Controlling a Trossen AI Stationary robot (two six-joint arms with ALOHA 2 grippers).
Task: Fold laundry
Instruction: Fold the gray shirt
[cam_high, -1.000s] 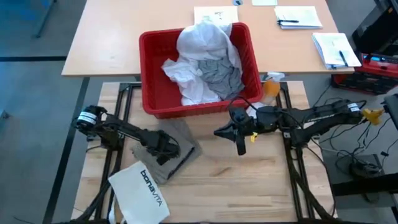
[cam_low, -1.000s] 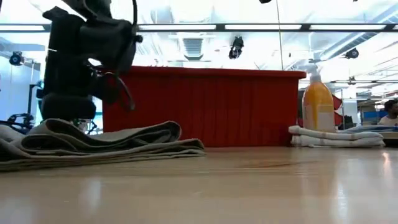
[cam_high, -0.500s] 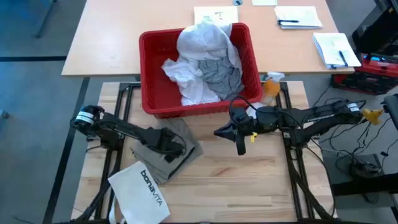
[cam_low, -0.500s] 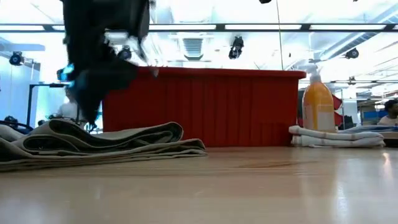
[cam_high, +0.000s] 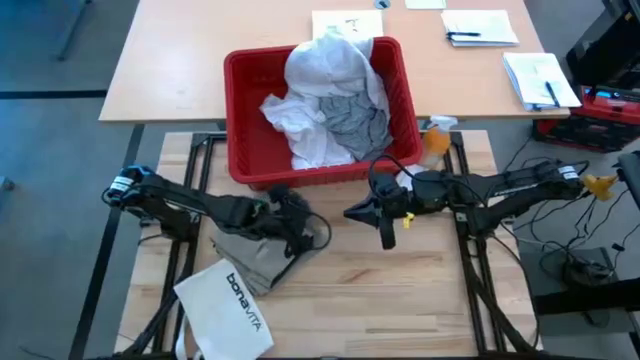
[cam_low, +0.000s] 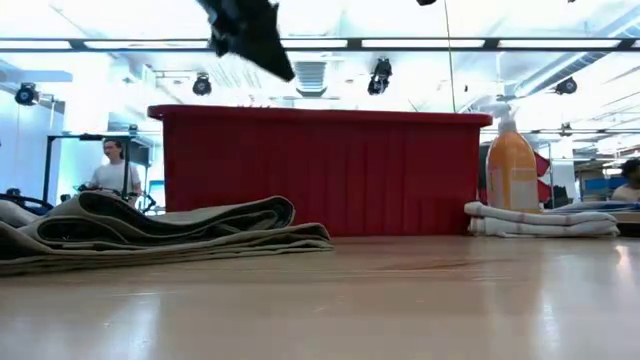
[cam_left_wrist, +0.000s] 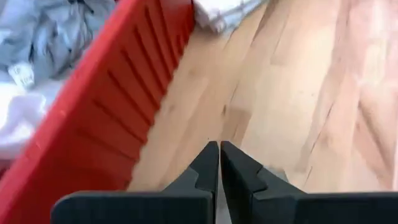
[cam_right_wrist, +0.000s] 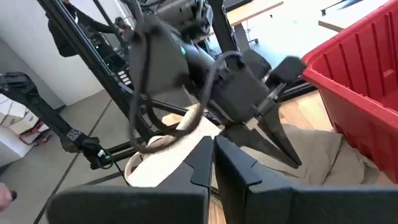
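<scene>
Left tool (cam_high: 300, 222), fingers pressed together and empty, hung above the folded khaki-tan garment (cam_high: 262, 250) on the wooden tabletop (cam_high: 400, 290), just near of the red plastic basket (cam_high: 255, 165) holding a white shirt (cam_high: 325, 65) and grey T-shirt (cam_high: 355, 120). Right tool (cam_high: 352, 213), also closed, waited to its right.
</scene>
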